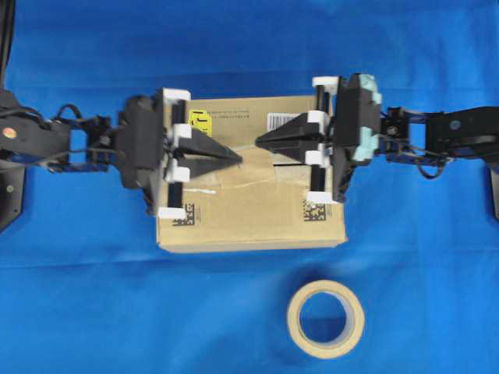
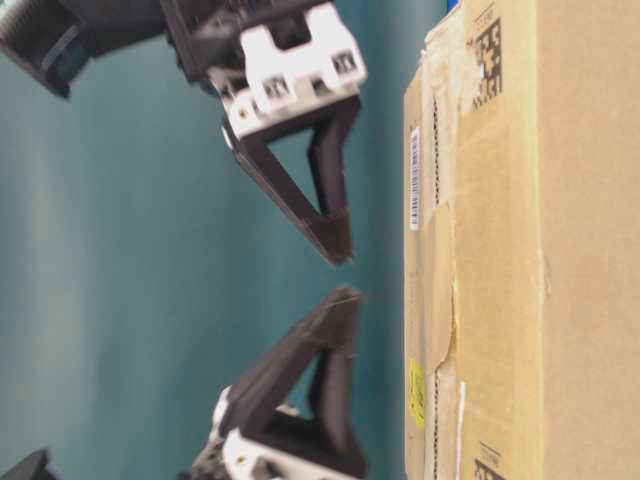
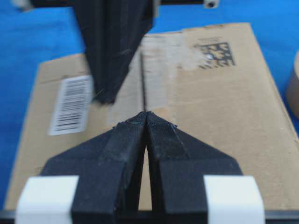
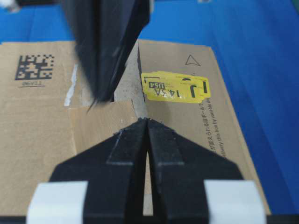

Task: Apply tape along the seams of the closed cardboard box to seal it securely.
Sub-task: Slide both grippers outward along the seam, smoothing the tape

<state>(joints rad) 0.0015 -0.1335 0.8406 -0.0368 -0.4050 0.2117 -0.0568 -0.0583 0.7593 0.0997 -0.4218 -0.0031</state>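
Brown cardboard box (image 1: 257, 214) bears wrinkled tape (image 4: 105, 123).

We looked straight down from overhead on the blue worktop (image 1: 78, 312), taking in the whole cardboard box (image 1: 249, 218) and the tape roll (image 1: 325, 319). The table-level view sat close and turned on its side, so the cardboard box (image 2: 540, 260) filled its right edge. Each wrist camera peered forward along its own closed jaws, close above the box top (image 3: 224, 116) (image 4: 37, 140), facing the other arm; all four views shared that box top.
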